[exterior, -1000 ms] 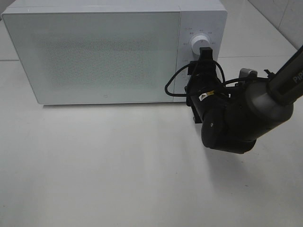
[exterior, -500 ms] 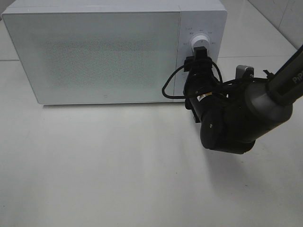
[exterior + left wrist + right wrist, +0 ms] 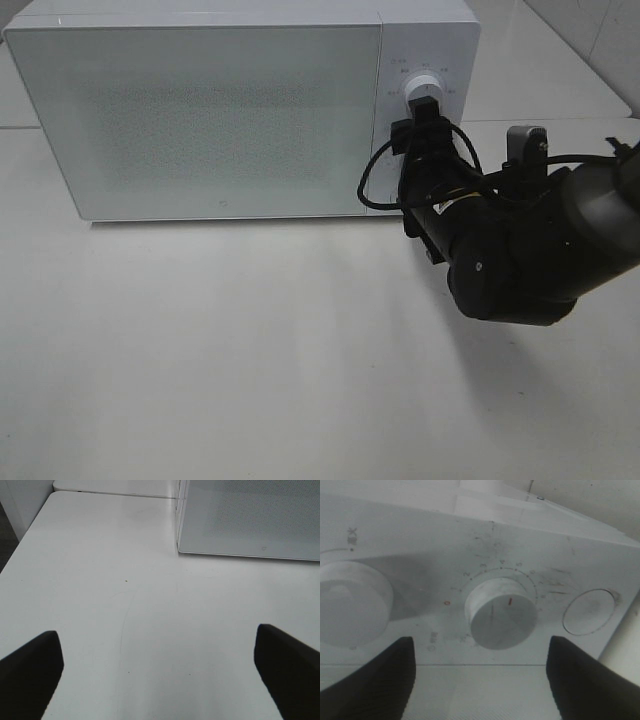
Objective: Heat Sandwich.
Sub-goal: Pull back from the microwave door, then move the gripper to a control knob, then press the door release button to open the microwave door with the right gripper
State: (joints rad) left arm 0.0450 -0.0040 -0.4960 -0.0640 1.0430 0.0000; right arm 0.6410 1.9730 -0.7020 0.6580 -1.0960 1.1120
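At microwave [image 3: 200,110] dial [image 3: 502,611], right end effector [image 3: 480,641] spread wide, left end effector [image 3: 157,632] wide above table [image 3: 100,580]

The bulky black right arm [image 3: 520,260] is stretched toward the right front of the white box-shaped microwave oven [image 3: 200,110], wrist roughly level. Its black two-fingered right gripper [image 3: 480,672] faces that oven's front, fingers spread, seemingly touching nothing. The dark-fingered left gripper [image 3: 160,672] hovers splayed wide off the oven's front left corner.
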